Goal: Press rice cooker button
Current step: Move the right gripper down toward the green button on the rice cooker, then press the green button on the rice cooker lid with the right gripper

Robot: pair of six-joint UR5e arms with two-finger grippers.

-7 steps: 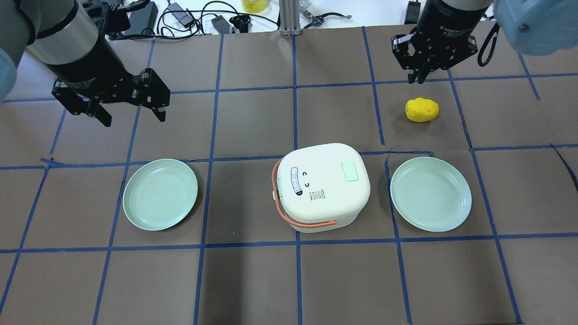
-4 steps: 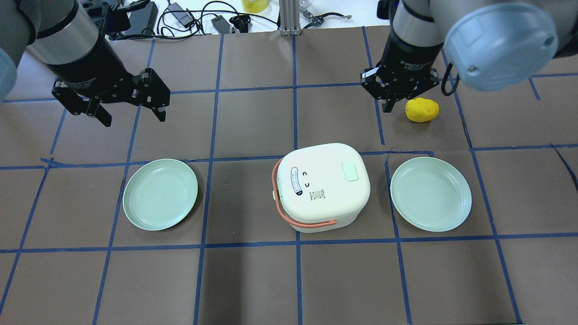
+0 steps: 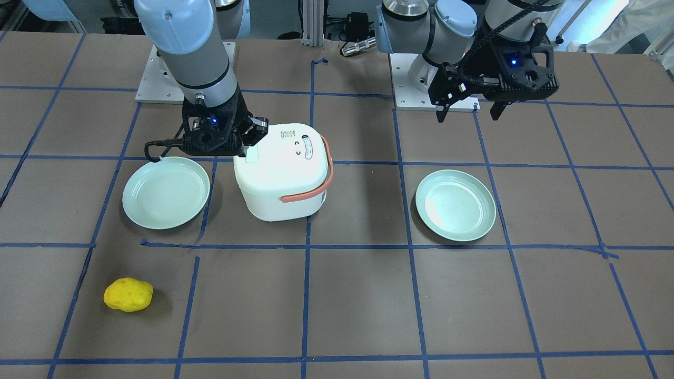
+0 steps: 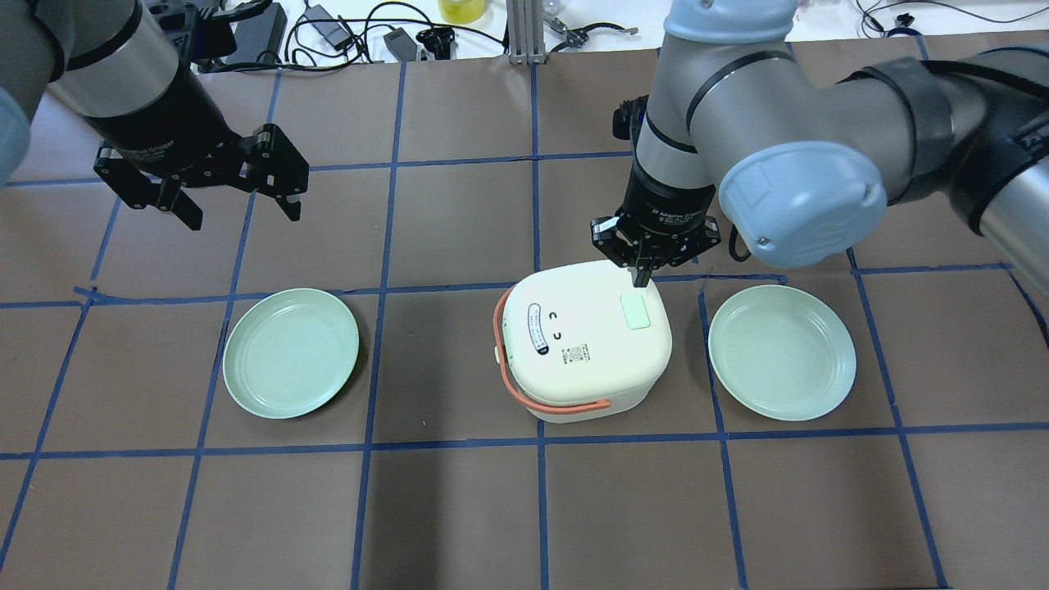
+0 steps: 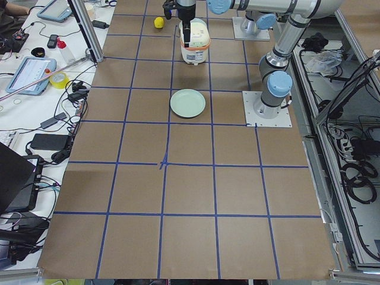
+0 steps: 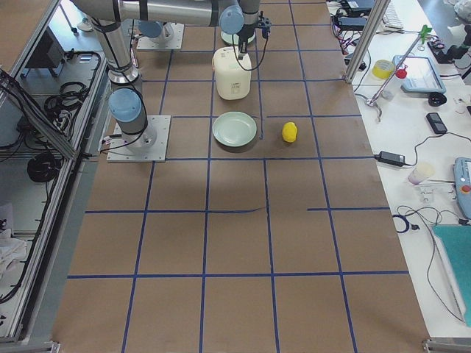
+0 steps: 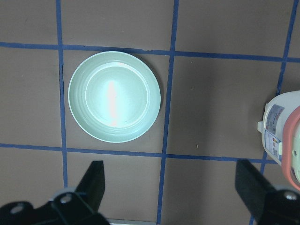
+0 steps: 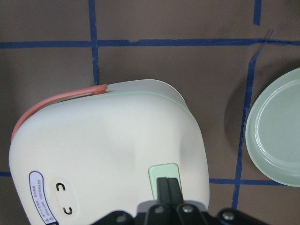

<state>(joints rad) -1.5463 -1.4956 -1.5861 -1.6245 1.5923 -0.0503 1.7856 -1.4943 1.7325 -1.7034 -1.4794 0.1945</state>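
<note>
Pale green button (image 4: pixel 635 311) on rice cooker (image 4: pixel 582 344): beneath right gripper (image 4: pixel 639 279), pinched together as single pressing tip. Left gripper (image 4: pixel 242 215) spread, well clear.

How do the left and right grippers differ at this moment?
The left gripper has its jaws spread wide; the right gripper has its jaws closed together. The left gripper hangs above bare table near the plate on the robot's left; the right gripper is over the rice cooker, tips at the green button, though contact cannot be confirmed. Both are black and hold nothing.
</note>
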